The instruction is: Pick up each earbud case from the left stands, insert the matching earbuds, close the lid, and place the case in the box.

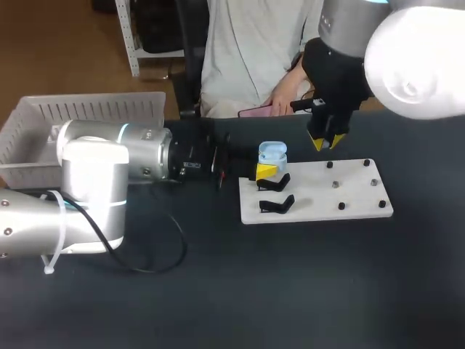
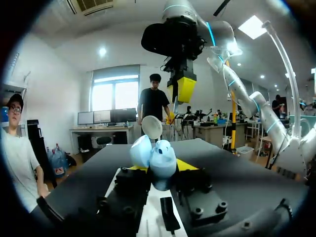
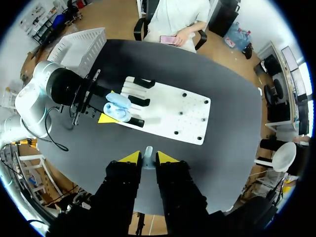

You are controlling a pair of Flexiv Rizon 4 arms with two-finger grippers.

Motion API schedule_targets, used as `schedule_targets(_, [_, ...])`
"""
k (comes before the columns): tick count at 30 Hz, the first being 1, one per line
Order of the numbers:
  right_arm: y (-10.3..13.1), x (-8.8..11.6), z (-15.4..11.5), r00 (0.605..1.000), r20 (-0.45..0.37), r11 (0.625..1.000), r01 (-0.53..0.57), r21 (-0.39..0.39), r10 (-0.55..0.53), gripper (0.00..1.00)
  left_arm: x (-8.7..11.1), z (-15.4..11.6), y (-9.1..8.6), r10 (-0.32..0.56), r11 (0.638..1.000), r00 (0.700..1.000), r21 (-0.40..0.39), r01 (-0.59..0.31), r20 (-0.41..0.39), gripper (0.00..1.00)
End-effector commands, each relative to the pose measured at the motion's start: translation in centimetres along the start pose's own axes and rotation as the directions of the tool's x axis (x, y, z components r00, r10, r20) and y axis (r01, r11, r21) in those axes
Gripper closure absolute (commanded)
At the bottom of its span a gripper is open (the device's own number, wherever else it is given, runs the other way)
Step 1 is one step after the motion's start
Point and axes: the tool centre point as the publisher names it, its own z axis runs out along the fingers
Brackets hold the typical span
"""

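Your left gripper is clamped on the blue case. It holds the case low on its body from two sides, lid open, just above the left end of the white board and over the black stands there. Your right gripper hangs above the board's far edge, near its middle, with its fingers pinched narrow on a small white earbud.

The case looks like a hard, glossy plastic shell: light and stiff, and probably slippery on its rounded sides. The grip down on the body is the right one, because it leaves the hinge and lid free. Any hold on the lid would likely strain the hinge or snap it shut.

The earbud is likely very light and smooth, and only a narrow part of it is pinched, so it could twist or pop out if nudged sideways. Bring it straight down into its socket, and go gently, since the case may tilt in the left fingers. The white box sits well off the board's left end.
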Motion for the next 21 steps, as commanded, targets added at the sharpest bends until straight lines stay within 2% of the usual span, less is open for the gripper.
schedule_targets(1, [1.1,-0.8,0.7,1.0,-0.01,1.0,0.022,0.004,-0.022,1.0,0.0,0.1,-0.1,0.003,1.0,1.0,-0.005,-0.003,0.0,1.0])
schedule_targets(7, [2.5,-1.6,0.8,0.996,-0.03,0.996,0.084,0.009,-0.084,1.0,0.0,0.1,-0.1,0.003,1.0,1.0,-0.005,-0.003,0.0,1.0])
schedule_targets(13, [3.5,-2.7,1.1,0.985,-0.09,0.989,0.146,0.006,-0.145,1.0,0.0,0.1,-0.1,0.003,1.0,1.0,-0.005,-0.003,0.0,1.0])
schedule_targets(21, [5.2,-3.8,2.2,0.976,-0.128,0.984,0.179,0.028,-0.174,1.0,0.0,0.1,-0.1,0.003,1.0,1.0,-0.005,-0.003,0.0,1.0])
